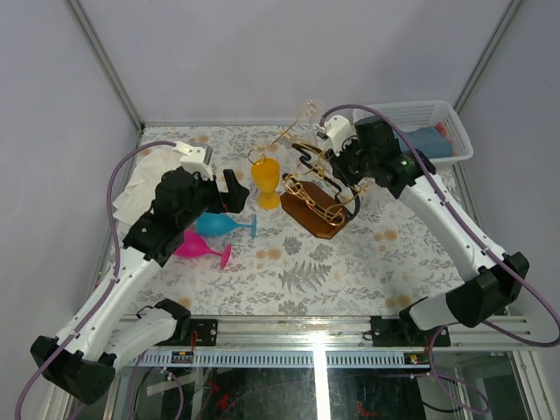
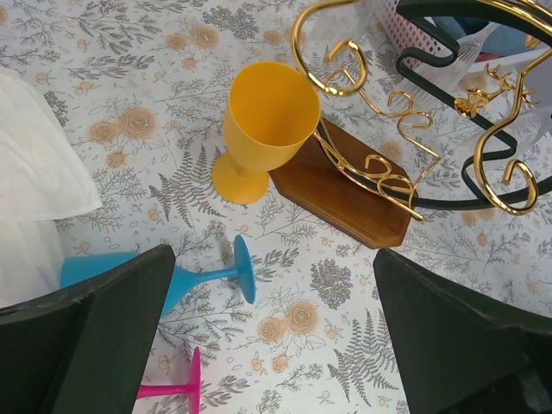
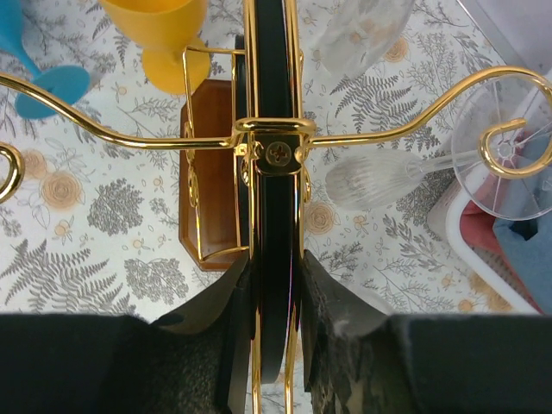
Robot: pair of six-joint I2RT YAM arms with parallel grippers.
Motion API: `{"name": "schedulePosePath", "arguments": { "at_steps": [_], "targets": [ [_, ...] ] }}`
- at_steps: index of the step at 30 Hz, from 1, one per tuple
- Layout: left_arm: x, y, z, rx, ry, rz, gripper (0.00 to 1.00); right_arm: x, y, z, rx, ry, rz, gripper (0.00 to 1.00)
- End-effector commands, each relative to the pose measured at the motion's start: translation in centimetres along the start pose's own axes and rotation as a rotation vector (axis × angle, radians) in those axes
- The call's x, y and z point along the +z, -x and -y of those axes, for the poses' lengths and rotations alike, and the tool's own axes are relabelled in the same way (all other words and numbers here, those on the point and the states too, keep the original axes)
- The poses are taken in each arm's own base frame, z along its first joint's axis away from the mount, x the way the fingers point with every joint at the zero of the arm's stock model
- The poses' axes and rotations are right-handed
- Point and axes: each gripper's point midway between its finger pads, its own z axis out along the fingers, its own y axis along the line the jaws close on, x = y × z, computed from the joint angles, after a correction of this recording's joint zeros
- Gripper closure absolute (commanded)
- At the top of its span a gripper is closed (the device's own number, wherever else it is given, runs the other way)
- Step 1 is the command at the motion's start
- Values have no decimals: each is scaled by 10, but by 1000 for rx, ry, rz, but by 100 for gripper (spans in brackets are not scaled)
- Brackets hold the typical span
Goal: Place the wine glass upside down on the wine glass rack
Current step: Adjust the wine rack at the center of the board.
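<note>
We brace the gold-wire wine glass rack (image 1: 317,217), right claw (image 3: 276,289) pinching its black arched bar (image 3: 272,86). Left claw (image 2: 274,285) hovers spread above the blue plastic wine glass (image 1: 214,225) lying on the table (image 2: 345,289) — next, we reckon, it must grip the stem (image 2: 207,276).

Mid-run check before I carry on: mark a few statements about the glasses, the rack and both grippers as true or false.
1. The yellow goblet stands upright beside the rack's wooden base. True.
2. The blue glass stands upright. False: it lies on its side on the table.
3. The left gripper holds the pink glass. False: it is open and empty, and the pink glass lies on the table.
4. A clear wine glass hangs by its foot from a gold wire arm. True.
5. The right gripper is closed on the rack's black arched bar. True.
</note>
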Motion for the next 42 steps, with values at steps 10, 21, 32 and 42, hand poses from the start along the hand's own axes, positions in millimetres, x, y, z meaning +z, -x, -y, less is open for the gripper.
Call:
{"name": "schedulePosePath", "arguments": {
  "at_steps": [10,21,32,42],
  "targets": [
    [5,7,3,-7,-20,34,1,3,2,26,-181,101,-9,100],
    [4,9,-1,-3,-3,40,1,0,-5,56,-216,140,9,93],
    [3,11,-3,-4,5,49,1,-30,45,52,-215,145,168,38],
    [2,12,-3,-6,4,51,1,-106,90,43,-73,2,447,17]
  ]
}}
